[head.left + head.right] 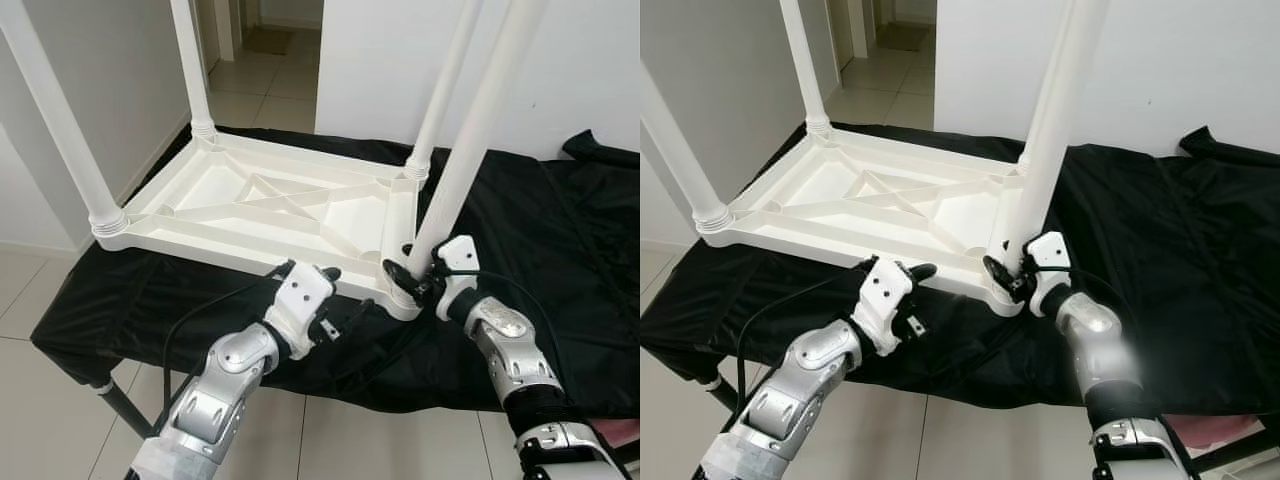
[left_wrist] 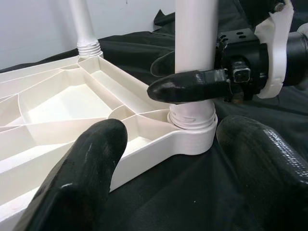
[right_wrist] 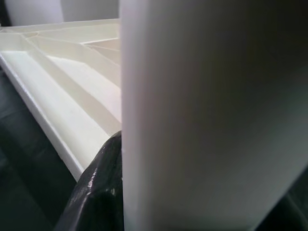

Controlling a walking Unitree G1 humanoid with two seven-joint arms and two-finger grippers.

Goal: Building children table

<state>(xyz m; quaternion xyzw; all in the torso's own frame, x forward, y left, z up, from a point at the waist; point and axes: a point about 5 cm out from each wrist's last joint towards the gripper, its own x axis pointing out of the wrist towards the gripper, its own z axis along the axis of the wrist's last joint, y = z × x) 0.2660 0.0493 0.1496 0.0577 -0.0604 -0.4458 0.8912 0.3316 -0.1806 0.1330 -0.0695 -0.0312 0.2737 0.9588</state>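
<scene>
Four legs are up on the upturned white tabletop (image 1: pixel 260 205) on the black-draped worktop (image 1: pixel 560 240), the near-right leg (image 1: pixel 470 150) clamped low by the right gripper (image 1: pixel 412 278), left gripper (image 1: pixel 335 300) spread empty beside; cross-threading is risked if it is twisted tilted.

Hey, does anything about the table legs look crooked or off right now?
No. The near-right leg, held at its base by the right gripper, stands upright like the other legs, in the corner socket of the upturned tabletop.
</scene>
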